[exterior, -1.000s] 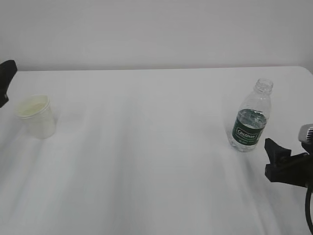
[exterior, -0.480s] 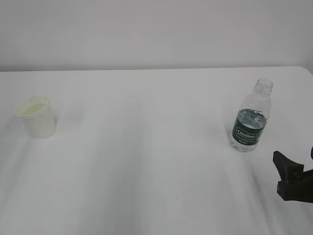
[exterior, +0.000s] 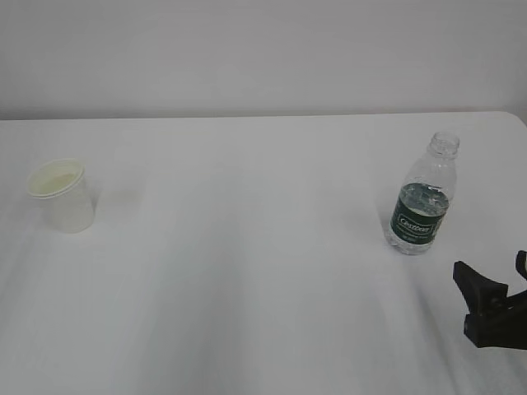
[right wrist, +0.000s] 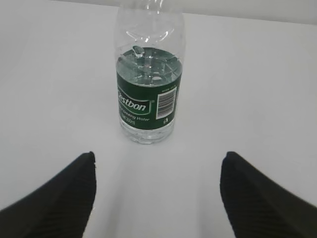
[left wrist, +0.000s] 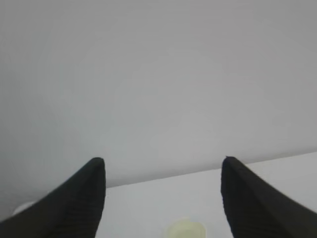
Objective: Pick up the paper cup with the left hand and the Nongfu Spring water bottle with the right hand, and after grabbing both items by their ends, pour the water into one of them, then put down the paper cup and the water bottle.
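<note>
The paper cup (exterior: 62, 196) stands upright at the table's left, its cream inside showing. In the left wrist view only its rim (left wrist: 185, 229) peeks in at the bottom edge, below and between the wide-apart fingers of my left gripper (left wrist: 162, 161), which is open and empty. That gripper is outside the exterior view. The C'estbon water bottle (exterior: 422, 202) stands uncapped at the right, with water (right wrist: 148, 67) up to its green label. My right gripper (exterior: 489, 263) is open, nearer the camera than the bottle (right wrist: 148, 99) and apart from it, with nothing between its fingers.
The white table (exterior: 247, 271) runs back to a plain pale wall (exterior: 263, 49). Its right edge (exterior: 520, 117) lies just beyond the bottle. Nothing else stands on it between cup and bottle.
My left gripper, seen at the left edge a second ago, has gone out of the exterior view. My right gripper has drawn back, away from the bottle.
</note>
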